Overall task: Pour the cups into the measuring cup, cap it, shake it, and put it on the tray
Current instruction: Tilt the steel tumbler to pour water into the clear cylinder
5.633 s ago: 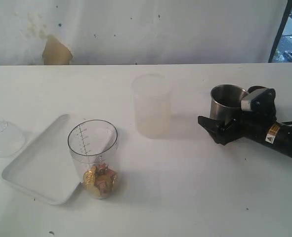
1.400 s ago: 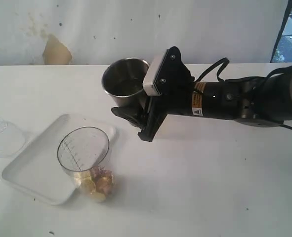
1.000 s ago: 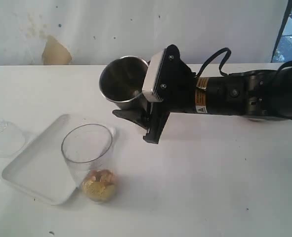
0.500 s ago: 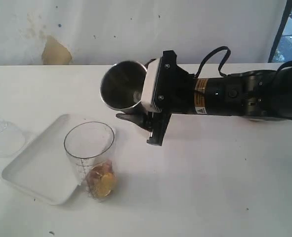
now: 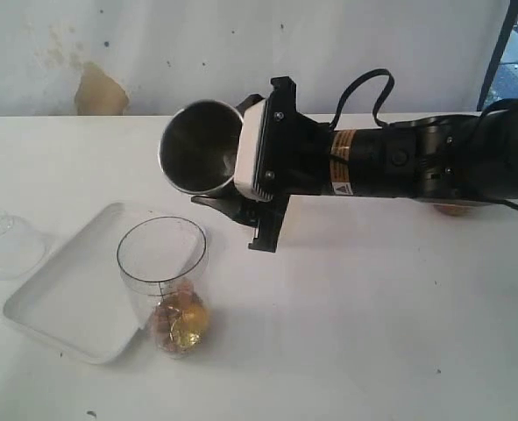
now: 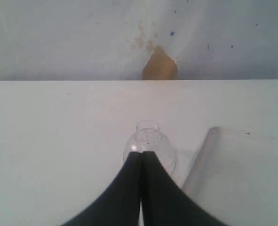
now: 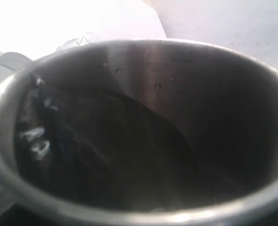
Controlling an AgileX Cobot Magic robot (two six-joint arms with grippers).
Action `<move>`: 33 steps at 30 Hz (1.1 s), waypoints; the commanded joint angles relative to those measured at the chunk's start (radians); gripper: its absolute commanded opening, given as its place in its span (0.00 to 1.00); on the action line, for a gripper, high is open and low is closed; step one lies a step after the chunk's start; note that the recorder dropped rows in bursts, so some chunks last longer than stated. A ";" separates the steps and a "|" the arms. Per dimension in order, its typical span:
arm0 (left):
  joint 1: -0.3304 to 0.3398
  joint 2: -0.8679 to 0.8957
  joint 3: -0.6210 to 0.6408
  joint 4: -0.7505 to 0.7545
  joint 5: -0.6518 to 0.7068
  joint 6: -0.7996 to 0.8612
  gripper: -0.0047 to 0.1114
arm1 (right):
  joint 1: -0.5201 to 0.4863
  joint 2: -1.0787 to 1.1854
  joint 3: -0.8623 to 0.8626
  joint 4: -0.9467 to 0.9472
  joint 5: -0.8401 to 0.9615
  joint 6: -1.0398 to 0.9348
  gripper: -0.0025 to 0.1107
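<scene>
Handling the tumbler: the tapered stainless-steel tumbler (image 5: 199,158) looks stiff, light and slick-walled. A clamp across its body below the rim seems the safest hold.
Right gripper: the right gripper (image 5: 232,175) is clamped across the tumbler's wall, one finger on each side, and holds it tipped almost on its side.
Tumbler mouth: it faces about 8 o'clock in the exterior view. The right wrist view shows only its dark inside, so I cannot tell what it holds.
Measuring cup: the clear plastic measuring cup with printed marks (image 5: 164,285) stands upright at 7 o'clock from the tumbler, near it but apart. Gold and brown pieces (image 5: 178,323) lie in its bottom. It is probably light and easily knocked.
Tray: the shallow white rectangular tray (image 5: 61,303) touches or sits just beside the cup at its 9 o'clock.
Lid: a clear domed lid (image 5: 9,241) rests on the white surface (image 5: 372,333) at 10 o'clock from the tray.
Left gripper: the left gripper (image 6: 141,160) has its fingers pressed together and holds nothing. It points at the lid.
</scene>
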 commanded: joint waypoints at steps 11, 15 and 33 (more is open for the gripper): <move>-0.009 -0.004 0.005 -0.006 -0.004 0.000 0.04 | 0.058 -0.005 -0.058 0.026 0.111 -0.017 0.02; -0.009 -0.004 0.005 -0.006 -0.004 0.000 0.04 | 0.058 -0.005 -0.060 0.026 0.114 -0.059 0.02; -0.009 -0.004 0.005 -0.006 -0.004 0.000 0.04 | 0.058 -0.006 -0.060 -0.039 0.114 -0.060 0.02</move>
